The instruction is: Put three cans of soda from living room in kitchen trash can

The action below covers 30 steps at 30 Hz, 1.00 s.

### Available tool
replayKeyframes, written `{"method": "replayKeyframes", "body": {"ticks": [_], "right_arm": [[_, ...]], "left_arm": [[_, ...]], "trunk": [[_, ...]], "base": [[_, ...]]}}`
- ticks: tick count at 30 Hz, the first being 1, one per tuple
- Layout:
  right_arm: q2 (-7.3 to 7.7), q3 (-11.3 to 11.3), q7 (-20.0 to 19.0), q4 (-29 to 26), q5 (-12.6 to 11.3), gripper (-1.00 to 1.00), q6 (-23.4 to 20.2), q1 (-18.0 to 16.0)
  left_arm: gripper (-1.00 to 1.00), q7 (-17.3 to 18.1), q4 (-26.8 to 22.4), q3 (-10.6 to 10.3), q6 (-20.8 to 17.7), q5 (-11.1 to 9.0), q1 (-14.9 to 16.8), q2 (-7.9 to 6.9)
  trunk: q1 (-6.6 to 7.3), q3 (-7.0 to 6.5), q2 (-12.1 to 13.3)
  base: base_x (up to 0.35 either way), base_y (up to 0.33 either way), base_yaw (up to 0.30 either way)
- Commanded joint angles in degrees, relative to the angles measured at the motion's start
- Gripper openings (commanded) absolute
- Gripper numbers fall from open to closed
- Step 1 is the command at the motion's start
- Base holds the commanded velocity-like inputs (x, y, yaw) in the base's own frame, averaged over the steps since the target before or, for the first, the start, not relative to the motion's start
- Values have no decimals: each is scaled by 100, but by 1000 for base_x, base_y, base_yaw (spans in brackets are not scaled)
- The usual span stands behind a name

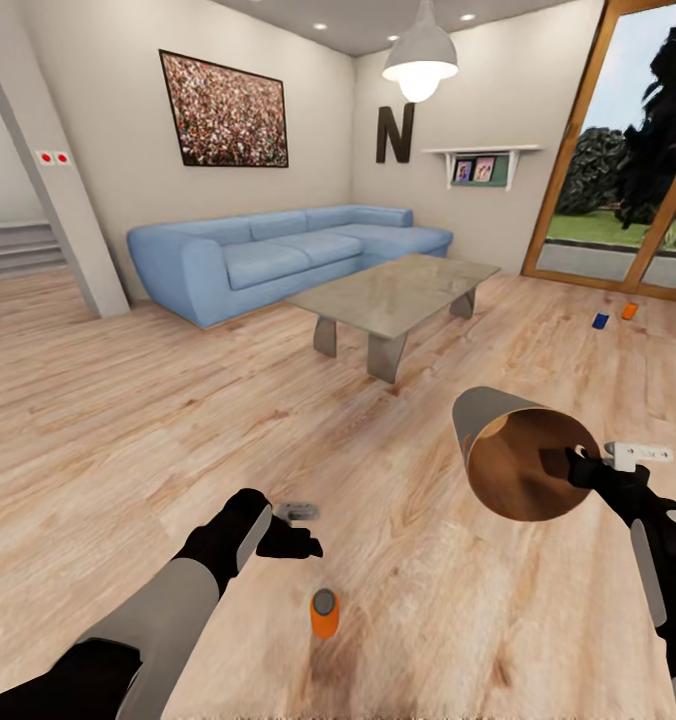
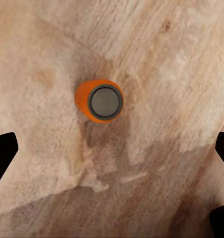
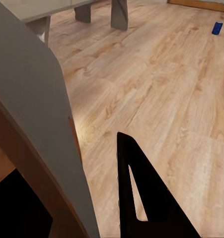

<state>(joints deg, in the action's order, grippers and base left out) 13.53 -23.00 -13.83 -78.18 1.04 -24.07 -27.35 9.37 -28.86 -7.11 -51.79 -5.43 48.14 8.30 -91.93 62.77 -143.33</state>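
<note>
One orange can of soda (image 1: 324,613) stands upright on the wood floor just in front of me; in the left wrist view the can (image 2: 99,100) shows its grey top. My left gripper (image 1: 300,532) hovers above and slightly behind it, open, with black fingertips (image 2: 3,156) wide apart. My right gripper (image 1: 584,468) is shut on the rim of the grey tash can (image 1: 513,455), held tilted with its brown inside facing me. Its wall (image 3: 27,99) sits against a finger (image 3: 141,198). A blue can (image 1: 600,321) and another orange can (image 1: 629,311) lie on the floor far right.
A grey stone-like coffee table (image 1: 398,290) stands ahead, with a blue corner sofa (image 1: 278,250) behind it. A wood-framed glass door (image 1: 618,150) is at the far right. A slanted pillar (image 1: 58,180) and stairs (image 1: 13,250) are at the left.
</note>
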Motion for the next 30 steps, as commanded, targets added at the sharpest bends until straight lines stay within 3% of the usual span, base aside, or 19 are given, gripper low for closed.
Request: {"method": "replayKeyframes", "body": {"ticks": [1, 16, 21, 30], "right_arm": [[-1, -18, -42, -16, -49, -100, -36, -8], [-8, 21, -41, -21, -50, -100, -37, -8], [-15, 25, -46, -21, -49, -100, -36, -8], [-14, 26, -49, -21, -45, -100, -36, -8]], "left_arm": [[100, -23, -6, -27, -24, -55, 2, -4], [100, -15, -6, -27, -1, -55, 2, -3], [100, -21, -6, -27, 93, -55, -1, 4], [100, -23, -6, -28, 98, -55, 2, 22]], "trunk": [[0, 29, -5], [-39, 433, -25], [-39, 455, -25], [-39, 484, -25]], "base": [[0, 0, 0], [0, 0, 0], [36, 0, 0], [267, 0, 0]]}}
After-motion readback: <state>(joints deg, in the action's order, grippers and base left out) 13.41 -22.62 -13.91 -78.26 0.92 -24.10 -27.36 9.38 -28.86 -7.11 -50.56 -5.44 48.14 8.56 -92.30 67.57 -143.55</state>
